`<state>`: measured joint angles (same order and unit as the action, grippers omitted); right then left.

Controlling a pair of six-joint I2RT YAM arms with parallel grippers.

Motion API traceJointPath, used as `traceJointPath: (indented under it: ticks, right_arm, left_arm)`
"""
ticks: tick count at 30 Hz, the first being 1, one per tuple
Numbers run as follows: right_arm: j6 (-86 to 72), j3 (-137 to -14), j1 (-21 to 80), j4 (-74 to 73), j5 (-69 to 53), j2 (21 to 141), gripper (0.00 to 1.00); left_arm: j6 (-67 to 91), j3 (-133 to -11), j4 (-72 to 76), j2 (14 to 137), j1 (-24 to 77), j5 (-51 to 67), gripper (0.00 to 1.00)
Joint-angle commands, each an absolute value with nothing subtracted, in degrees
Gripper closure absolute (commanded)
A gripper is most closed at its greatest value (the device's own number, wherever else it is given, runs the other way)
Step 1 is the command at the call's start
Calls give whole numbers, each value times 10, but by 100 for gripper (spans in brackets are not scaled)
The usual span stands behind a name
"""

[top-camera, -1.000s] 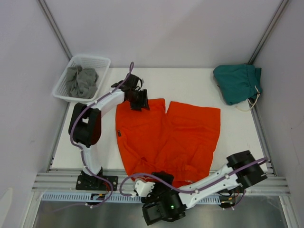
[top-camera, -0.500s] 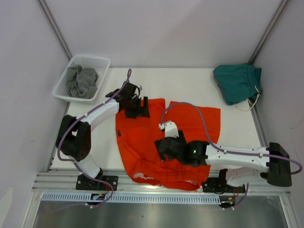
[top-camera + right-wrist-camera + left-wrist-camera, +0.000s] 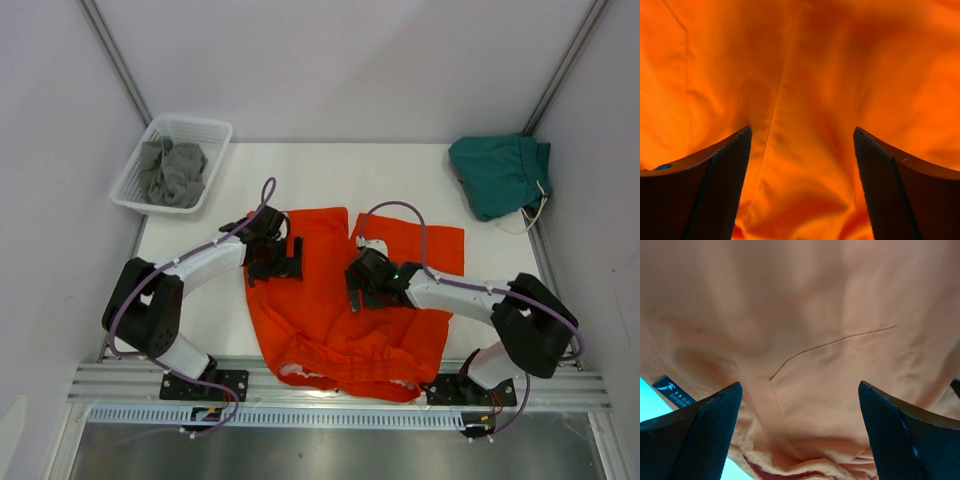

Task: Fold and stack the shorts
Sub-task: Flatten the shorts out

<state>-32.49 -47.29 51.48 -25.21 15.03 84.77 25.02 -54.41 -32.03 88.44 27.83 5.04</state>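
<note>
The orange shorts [image 3: 330, 310] lie spread flat on the white table [image 3: 300, 175], waistband at the near edge. My left gripper [image 3: 283, 262] sits low over their left edge, jaws wide open. In the left wrist view its fingers [image 3: 690, 435] flank orange cloth [image 3: 805, 340] with a seam and a black label [image 3: 672, 392]; nothing is pinched in the left gripper [image 3: 800, 432]. My right gripper [image 3: 358, 290] hovers open over the middle of the shorts; orange fabric [image 3: 800, 75] fills the gap of the right gripper [image 3: 802, 185]. The dark teal shorts [image 3: 498, 175] sit bunched at the back right.
A white basket [image 3: 215, 128] holding grey cloth [image 3: 172, 170] stands at the back left corner. Grey walls close in both sides. A metal rail [image 3: 120, 385] runs along the near table edge by the arm bases.
The right arm swung from the near edge up onto the middle of the orange shorts. The left gripper slid nearer along the shorts' left edge and opened wide.
</note>
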Motion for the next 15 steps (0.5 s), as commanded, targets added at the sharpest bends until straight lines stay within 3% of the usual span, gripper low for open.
traceJointPath:
  ticks: [1, 5, 9, 11, 13, 15]
  right_arm:
    - [-299, -495, 499, -200, 118, 891, 19]
    - [-293, -507, 487, -186, 115, 940, 30]
    - [-285, -523, 465, -172, 97, 968, 57]
    - [-280, -533, 452, -167, 91, 987, 65]
    - [-273, -551, 441, -165, 88, 1002, 73]
    - [-267, -573, 434, -165, 84, 1026, 78]
  left_arm:
    - [265, -529, -301, 881, 280, 33, 1]
    - [260, -534, -306, 919, 280, 19, 2]
    - [249, -563, -323, 963, 279, -13, 10]
    - [246, -577, -328, 988, 280, -15, 14]
    - [240, -602, -333, 1018, 280, -5, 25]
    - [233, -615, -337, 1040, 280, 6, 45]
